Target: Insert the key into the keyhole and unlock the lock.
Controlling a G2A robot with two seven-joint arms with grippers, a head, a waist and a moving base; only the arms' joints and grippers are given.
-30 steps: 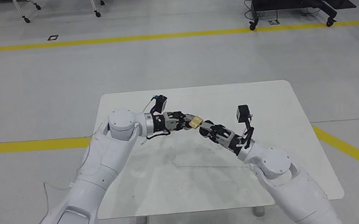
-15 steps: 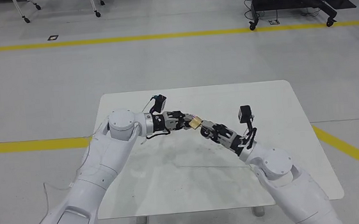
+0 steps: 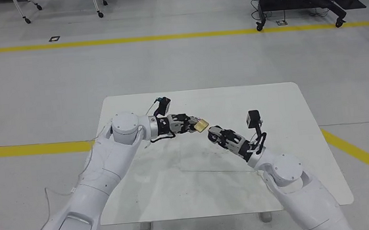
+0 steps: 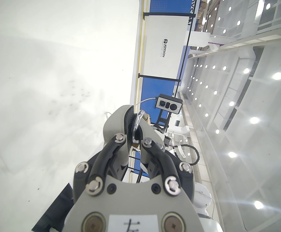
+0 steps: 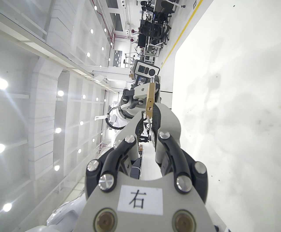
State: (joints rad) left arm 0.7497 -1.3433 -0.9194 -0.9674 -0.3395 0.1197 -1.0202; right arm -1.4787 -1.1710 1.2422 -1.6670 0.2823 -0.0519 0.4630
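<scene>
Brass is what we watch: the small brass padlock [image 5: 150, 96] hangs in the air above the white bench [image 3: 269, 101], between our two arms, clamped in our left hand [image 4: 134, 128]. That hand's fingers [image 4: 115, 125] close around the lock's silver steel shackle [image 4: 137, 119], which we judge leaves the body's underside free and turned toward the other arm. From the right wrist the dark keyhole [image 5: 149, 108] looks straight back at us. That, we think, is the reason for holding the lock out level rather than laying it down.

Our right hand [image 5: 151, 123] is closed narrow on the thin silver key [image 5: 152, 129], whose tip is just beside the lock's lower end. Whether it touches the brass or has entered the slot we cannot tell. By our judgement the insertion is not yet made.

Around us lie the grey floor [image 3: 167, 64] with its yellow lines [image 3: 164, 35] and a dark wheeled frame [image 3: 300, 2], well apart. Only our own fingers crowd the approach — the right pads [image 5: 166, 118] flank the key and hide part of its blade.
</scene>
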